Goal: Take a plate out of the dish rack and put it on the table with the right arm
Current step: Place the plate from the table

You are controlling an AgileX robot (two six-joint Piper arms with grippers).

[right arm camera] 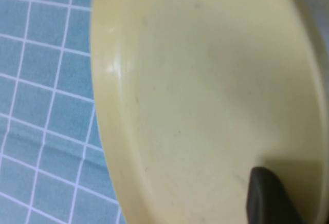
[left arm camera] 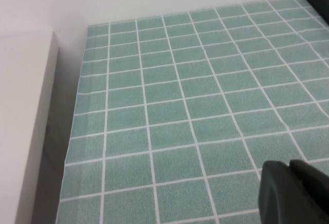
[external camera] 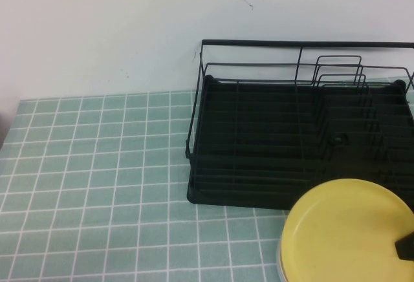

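A plain white wall backs the table (external camera: 97,165), whose pale green tiles with white grid lines run from the far edge to the near one. In the high view the dish rack (external camera: 259,140) stands at the far right, black wire on a black tray; its upright dividers look empty. The plate (external camera: 346,230), round and yellow, sits at the near right, out of the rack and just near of its front edge, face up and about level. Whether it is lying on the tiles or held a little above them cannot be told. A black tip of the right gripper (external camera: 406,246) overlaps the plate's right rim at the frame edge, so the plate extends leftward from the jaws.

The left wrist view shows bare tiles, the wall, and a white surface beyond the table's left edge. The left gripper (left arm camera: 293,193) appears only as a dark tip over open table at the left, well apart from the plate; its opening cannot be told.

In the right wrist view the plate (right arm camera: 205,90) fills the frame, with tiles (right arm camera: 46,80) past its rim. One black finger (right arm camera: 267,196) lies on the plate's inner face at the rim, which suggests a grip on the rim, though the opposing finger is hidden. The right arm is clearly nearer.
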